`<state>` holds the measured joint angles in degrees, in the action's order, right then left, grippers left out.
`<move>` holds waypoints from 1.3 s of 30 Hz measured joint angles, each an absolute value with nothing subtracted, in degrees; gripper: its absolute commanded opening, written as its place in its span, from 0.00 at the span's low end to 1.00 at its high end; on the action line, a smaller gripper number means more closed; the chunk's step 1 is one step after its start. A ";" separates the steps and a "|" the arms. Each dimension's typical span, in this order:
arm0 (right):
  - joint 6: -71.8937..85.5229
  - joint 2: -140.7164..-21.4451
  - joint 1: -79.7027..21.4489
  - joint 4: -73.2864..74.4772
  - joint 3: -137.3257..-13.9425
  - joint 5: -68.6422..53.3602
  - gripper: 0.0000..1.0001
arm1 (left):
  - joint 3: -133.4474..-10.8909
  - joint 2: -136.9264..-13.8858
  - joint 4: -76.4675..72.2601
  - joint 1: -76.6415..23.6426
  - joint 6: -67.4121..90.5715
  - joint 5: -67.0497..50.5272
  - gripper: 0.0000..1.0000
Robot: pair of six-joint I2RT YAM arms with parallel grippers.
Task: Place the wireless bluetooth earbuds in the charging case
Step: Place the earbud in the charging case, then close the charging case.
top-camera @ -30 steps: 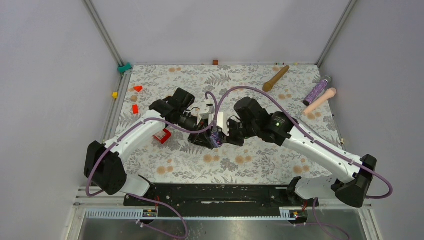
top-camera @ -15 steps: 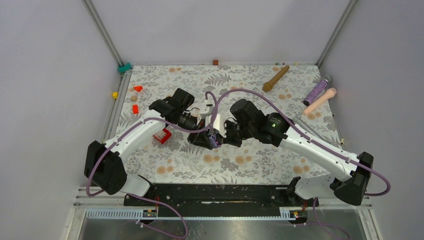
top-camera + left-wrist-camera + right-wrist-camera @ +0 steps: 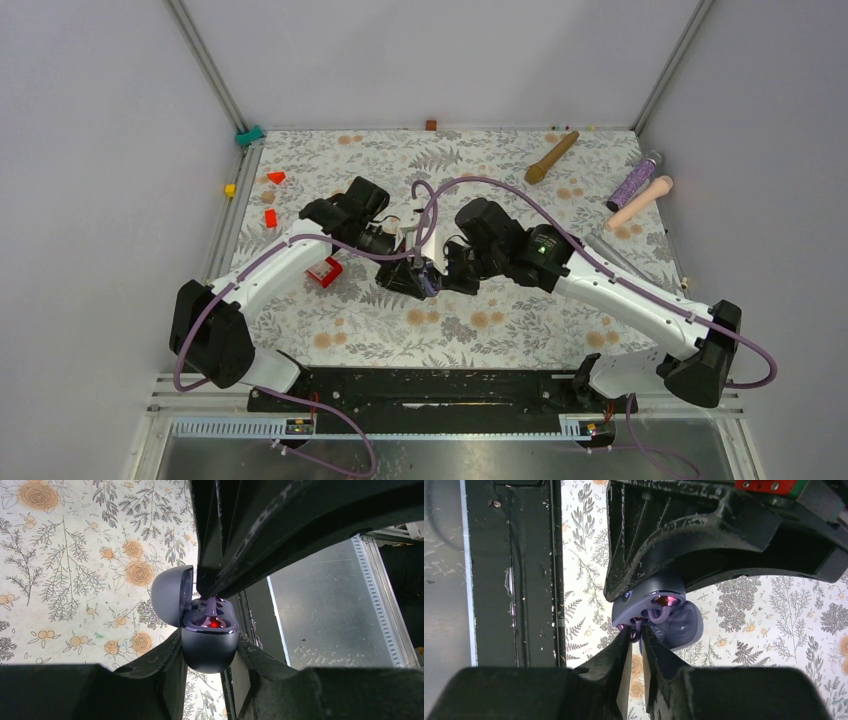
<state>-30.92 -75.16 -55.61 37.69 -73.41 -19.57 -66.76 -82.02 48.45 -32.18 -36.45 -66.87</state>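
My left gripper [image 3: 209, 644] is shut on the dark purple charging case [image 3: 207, 652], held above the floral mat with its lid open to the left. A red light glows inside the case. My right gripper [image 3: 637, 632] is shut on a purple earbud [image 3: 636, 629], pinching its thin hook right at the case's [image 3: 644, 605] open mouth. A second purple earbud [image 3: 659, 611] with a looped hook sits in the case beside it. In the top view both grippers, left [image 3: 408, 275] and right [image 3: 446, 272], meet at the case [image 3: 424, 279] at mid-table. No black buds show.
A red tray [image 3: 324, 271] lies left of the left gripper. Red blocks [image 3: 276, 177] and a yellow block [image 3: 230, 189] sit at far left. A brown wooden handle [image 3: 552, 157], a glittery purple cylinder [image 3: 634, 180] and a pink cylinder [image 3: 640, 202] lie at the back right.
My right arm has shifted left, bringing its gripper and the earbud closer into the case. My left gripper has held the case nearly still.
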 measured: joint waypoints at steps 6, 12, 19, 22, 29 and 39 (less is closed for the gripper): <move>-29.91 -75.92 -55.94 36.99 -73.43 -20.53 0.38 | -66.76 -82.13 48.38 -32.18 -36.38 -67.09 0.00; -29.63 -75.79 -56.14 38.98 -74.83 -20.64 0.58 | -66.78 -82.19 47.68 -32.18 -36.40 -67.07 0.00; -29.52 -72.07 -56.12 41.45 -77.19 -19.31 0.69 | -66.78 -82.19 47.07 -32.42 -36.53 -67.11 0.00; -29.56 -69.10 -55.46 41.69 -77.21 -18.92 0.69 | -66.81 -82.19 47.05 -32.47 -36.62 -67.26 0.00; -28.45 -66.59 -51.57 38.96 -76.40 -14.87 0.64 | -67.07 -82.19 46.98 -32.47 -36.62 -67.48 0.00; -26.30 -70.19 -48.95 34.46 -72.47 -12.84 0.60 | -67.07 -82.15 46.96 -32.51 -36.62 -67.48 0.00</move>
<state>-26.30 -70.19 -48.95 34.46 -72.47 -12.84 -67.07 -82.15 46.96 -32.51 -36.62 -67.48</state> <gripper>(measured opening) 0.607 0.330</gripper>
